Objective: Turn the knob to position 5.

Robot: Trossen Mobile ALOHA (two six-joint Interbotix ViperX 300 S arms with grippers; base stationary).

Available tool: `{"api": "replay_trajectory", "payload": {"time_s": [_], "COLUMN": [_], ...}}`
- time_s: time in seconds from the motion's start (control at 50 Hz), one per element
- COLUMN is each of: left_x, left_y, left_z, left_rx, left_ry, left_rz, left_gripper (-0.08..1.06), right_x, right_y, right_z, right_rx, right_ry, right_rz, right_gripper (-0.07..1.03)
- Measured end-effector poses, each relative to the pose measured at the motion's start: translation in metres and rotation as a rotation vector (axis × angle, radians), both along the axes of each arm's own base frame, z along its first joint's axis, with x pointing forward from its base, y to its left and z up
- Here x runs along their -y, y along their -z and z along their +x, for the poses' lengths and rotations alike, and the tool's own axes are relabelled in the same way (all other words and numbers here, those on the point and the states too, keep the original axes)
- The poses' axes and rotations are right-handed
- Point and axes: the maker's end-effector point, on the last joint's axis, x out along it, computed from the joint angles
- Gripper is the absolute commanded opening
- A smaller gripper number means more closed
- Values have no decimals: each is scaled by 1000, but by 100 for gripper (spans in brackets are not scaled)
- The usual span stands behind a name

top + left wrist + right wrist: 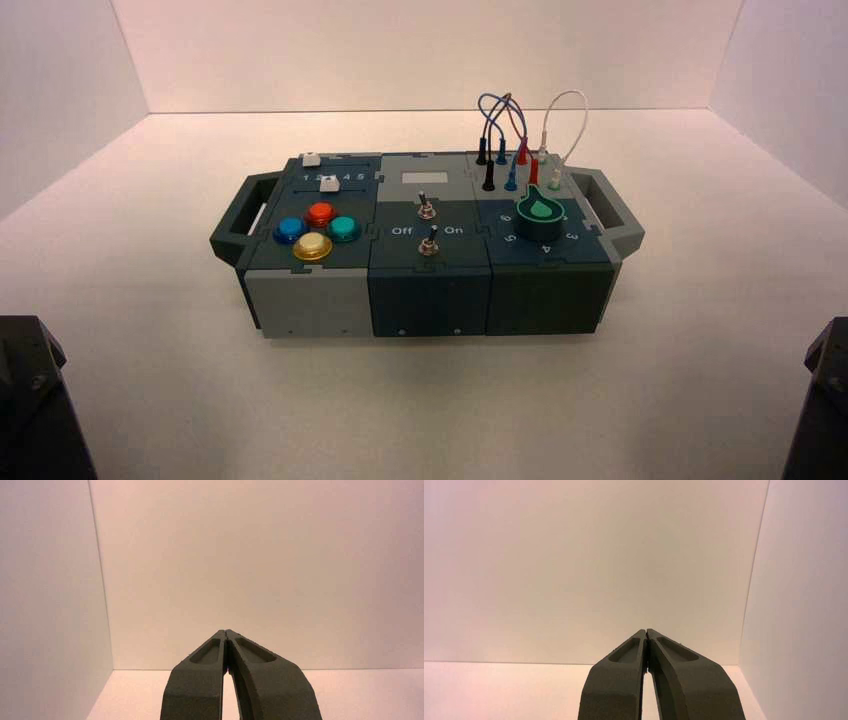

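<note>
Knob (539, 214) sits on the box's right module, at 3 o'clock from the toggle switches (427, 223); digit 5 (510, 238) lies at its 8 o'clock. I see both arms parked at the near corners. Left pincer (226, 632) and right pincer (645, 631) are closed and empty, facing the wall. I judge the right arm better placed to reach it.

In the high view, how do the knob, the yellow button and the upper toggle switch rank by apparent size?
Largest to smallest:
1. knob
2. yellow button, clearly smaller
3. upper toggle switch, clearly smallest
</note>
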Motion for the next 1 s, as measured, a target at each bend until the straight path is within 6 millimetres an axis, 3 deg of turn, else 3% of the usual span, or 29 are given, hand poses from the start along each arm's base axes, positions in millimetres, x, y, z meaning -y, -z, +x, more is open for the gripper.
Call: {"api": "replay_trajectory", "payload": {"time_s": [0.46,0.66,0.88,1.0], "left_x": [2,30,59,89], "left_y": [7,27,41,58], "left_z": [1,6,13,10], "left_rx": [-37,-196,-371,-567], "left_ry": [7,112,206,302], "left_rz": [2,-8,-13,36], "left_gripper": [-3,-3,-3,-3], "right_x": [-1,-40,-56,-60], "right_y": [5,32,54,72], "right_z": [0,2,8,6], "right_rx": [-28,-222,-418,-564], "right_ry": [-4,-151,-191,-201], "right_rz": [8,5,27,17], "right_gripper": [-3,-3,-3,-3]}}
